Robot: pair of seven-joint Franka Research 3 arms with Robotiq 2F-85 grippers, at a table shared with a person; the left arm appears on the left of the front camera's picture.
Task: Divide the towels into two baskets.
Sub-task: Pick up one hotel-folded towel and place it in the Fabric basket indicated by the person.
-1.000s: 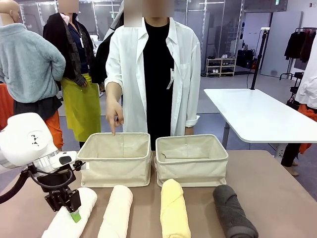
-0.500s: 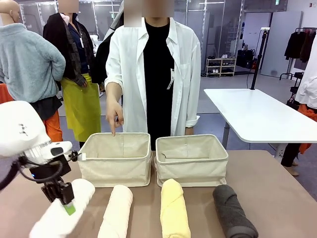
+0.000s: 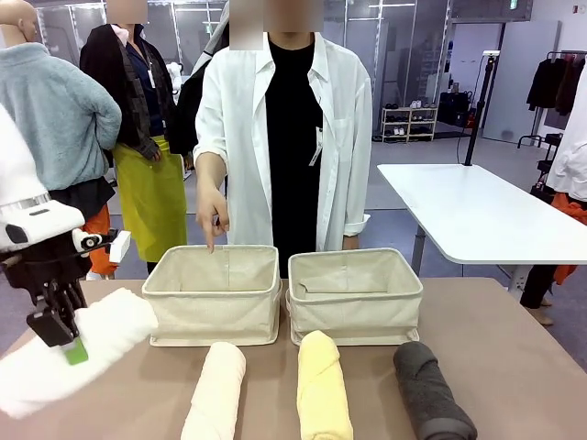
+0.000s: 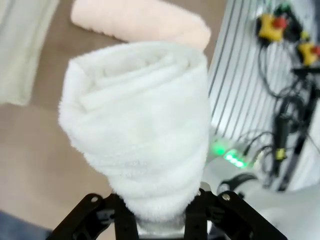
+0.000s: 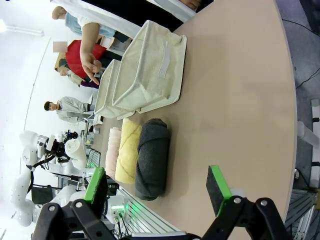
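Note:
My left gripper (image 3: 62,335) is shut on the white towel (image 3: 69,356) and holds it in the air above the table's left end. In the left wrist view the white towel (image 4: 140,130) bulges out from the left gripper (image 4: 160,222) and hides the fingertips. The cream towel (image 3: 215,394), pale yellow towel (image 3: 323,390) and dark grey towel (image 3: 431,394) lie side by side near the front edge. Behind them stand the left basket (image 3: 213,307) and right basket (image 3: 356,312). My right gripper (image 5: 156,185) is open, nothing between its pads, well to the right of the dark grey towel (image 5: 152,160).
A person in a white coat stands at the far side, one hand (image 3: 211,215) pointing down at the left basket's far rim. The table's right end (image 3: 514,348) is bare. A white table (image 3: 468,211) stands farther back on the right.
My left gripper has risen and moved left with the white towel, lifting it off the table. The other towels, the baskets and the pointing hand have not moved.

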